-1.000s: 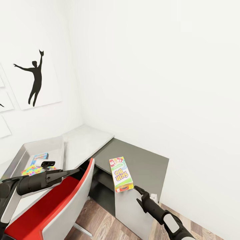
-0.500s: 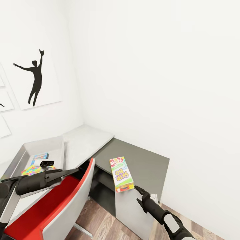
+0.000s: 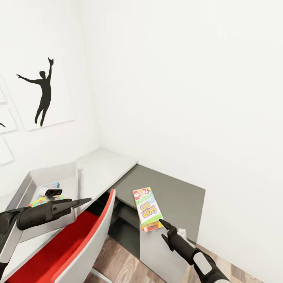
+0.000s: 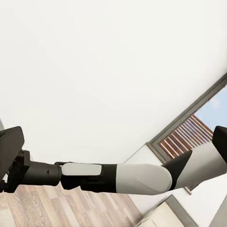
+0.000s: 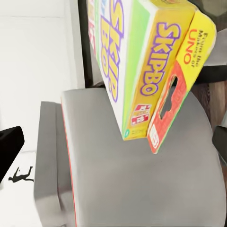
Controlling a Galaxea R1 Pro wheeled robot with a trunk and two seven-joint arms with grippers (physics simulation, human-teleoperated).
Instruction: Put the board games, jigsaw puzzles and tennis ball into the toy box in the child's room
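White-walled corner, dark desk section (image 3: 173,192) below. Right gripper (image 3: 161,224) is open near the end of Skip-Bo box (image 3: 147,208): light, stiff. Left gripper (image 3: 80,202) looks wide open, empty.

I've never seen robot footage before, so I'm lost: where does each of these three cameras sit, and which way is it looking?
Head view: high on the robot, looking down at the table; both arms show.
Left wrist view: on the left arm, facing a white wall and window; a robot arm crosses it.
Right wrist view: on the right arm, close behind the SKIP BO box.
Shared: the box, head and right wrist views.
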